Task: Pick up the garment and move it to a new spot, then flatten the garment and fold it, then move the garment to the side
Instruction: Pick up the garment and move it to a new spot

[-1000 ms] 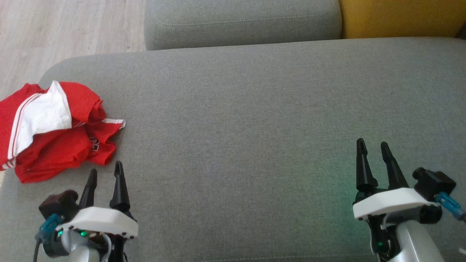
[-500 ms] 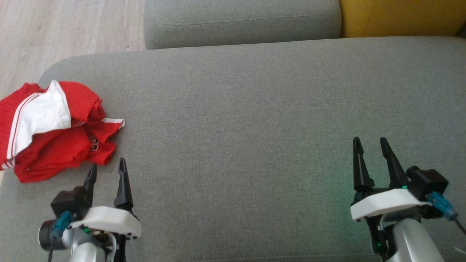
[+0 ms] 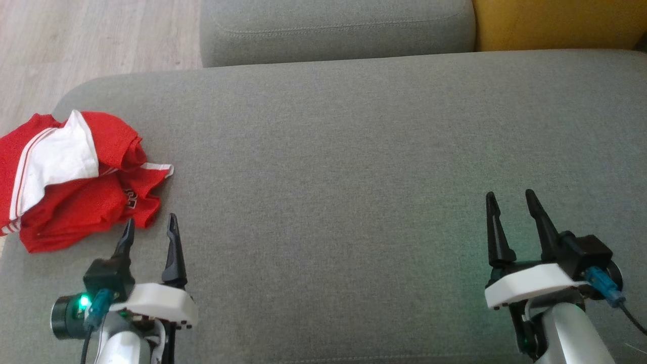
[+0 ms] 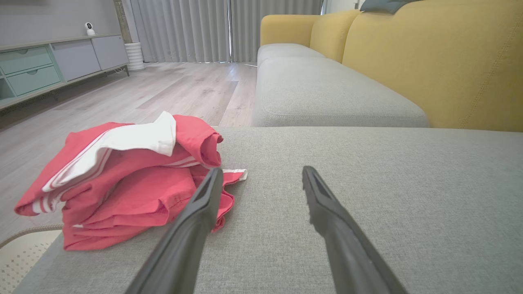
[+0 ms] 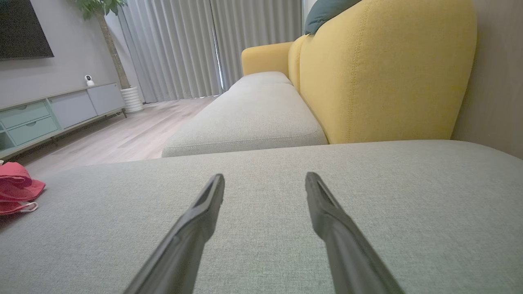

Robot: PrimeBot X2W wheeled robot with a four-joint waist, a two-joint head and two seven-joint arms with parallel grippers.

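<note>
Head view, nearest first: my left claw and my right claw both spread wide, gripping nothing, above grey sofa seat. Left fingertips just beside garment, red with white trim, crumpled at seat's left edge. Right claw well apart from it. Beyond: second grey cushion, yellow backrest, wooden floor.

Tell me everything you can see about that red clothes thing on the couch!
The garment is red, of mesh-like fabric, with a white panel, thin white stripes and some lettering too small to read. It sits crumpled in a loose, layered heap at the left corner of the grey seat cushion. The open left gripper points at its near edge, not holding it.
</note>
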